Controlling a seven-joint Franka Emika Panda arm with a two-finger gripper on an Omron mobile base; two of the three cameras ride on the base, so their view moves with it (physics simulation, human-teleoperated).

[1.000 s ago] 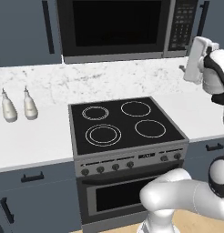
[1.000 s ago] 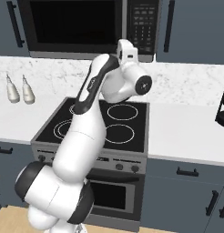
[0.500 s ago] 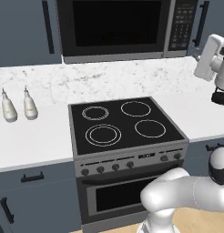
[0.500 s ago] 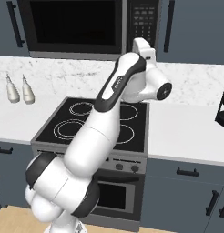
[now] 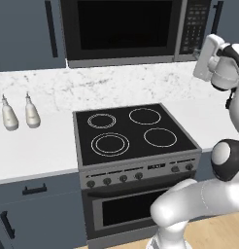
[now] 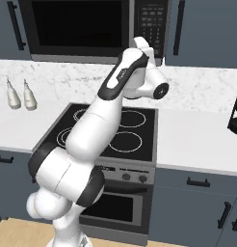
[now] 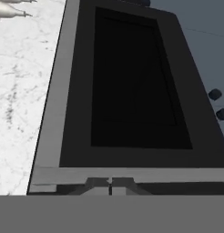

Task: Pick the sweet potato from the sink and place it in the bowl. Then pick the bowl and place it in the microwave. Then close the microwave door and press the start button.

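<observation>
The black microwave [image 5: 126,29] hangs above the stove, and its door [image 5: 122,23] with the dark glass window is closed. Its button panel [image 5: 194,24] is at the right end. My arm reaches up, with the white hand [image 5: 207,58] just below and in front of that panel [image 6: 151,26]. In the hand view the microwave door [image 7: 132,82] lies turned on its side. My gripper [image 7: 110,185] is shut, tips together, with nothing between them. The sweet potato, the bowl and the sink are out of view.
A black four-ring cooktop [image 5: 133,131] with an oven below sits under the microwave. Two pale bottles [image 5: 19,114] stand on the white marble counter [image 5: 34,151] to the left. A dark rack [image 6: 236,113] shows at the right edge. Dark blue cabinets flank the microwave.
The jaws have closed from wide open to shut. The hand swung out to the right and has come back toward the button panel.
</observation>
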